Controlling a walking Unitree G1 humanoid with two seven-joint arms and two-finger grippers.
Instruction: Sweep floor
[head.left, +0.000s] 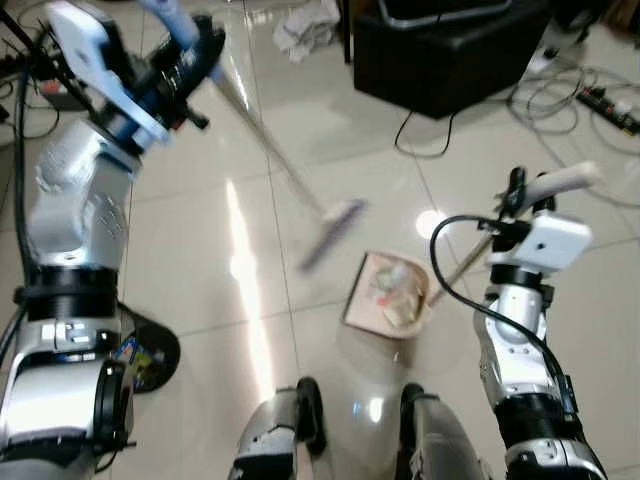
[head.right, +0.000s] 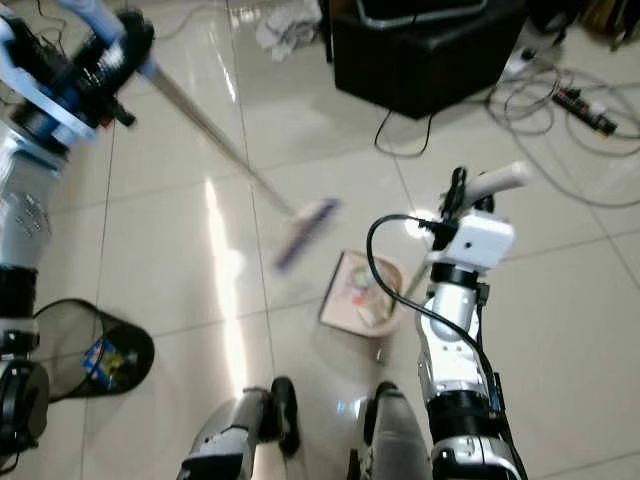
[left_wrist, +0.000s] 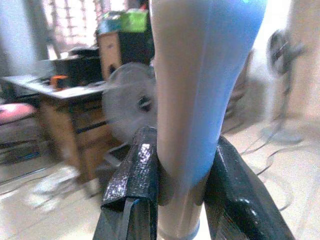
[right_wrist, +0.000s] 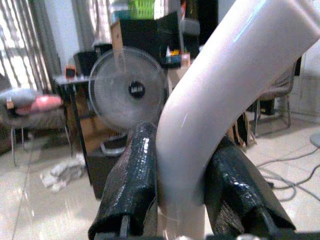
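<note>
My left gripper (head.left: 188, 48) is raised at the upper left and shut on the blue-and-white handle of a broom (left_wrist: 200, 75). The long stick slants down to the blurred broom head (head.left: 334, 228), which is just above the tiles in front of me. Beside the head lies a beige dustpan (head.left: 386, 293) with scraps of litter in it. Its thin stem rises to a white curved handle (right_wrist: 225, 85), and my right gripper (head.left: 516, 196) is shut on that handle at the right. Black fingers (right_wrist: 135, 175) press on both sides of it.
A black cabinet (head.left: 450, 50) stands at the back, with cables and a power strip (head.left: 605, 105) on the floor to its right. A crumpled cloth (head.left: 306, 28) lies at the back. A black mesh bin (head.right: 85, 350) sits by my left leg. Glossy tiles lie between.
</note>
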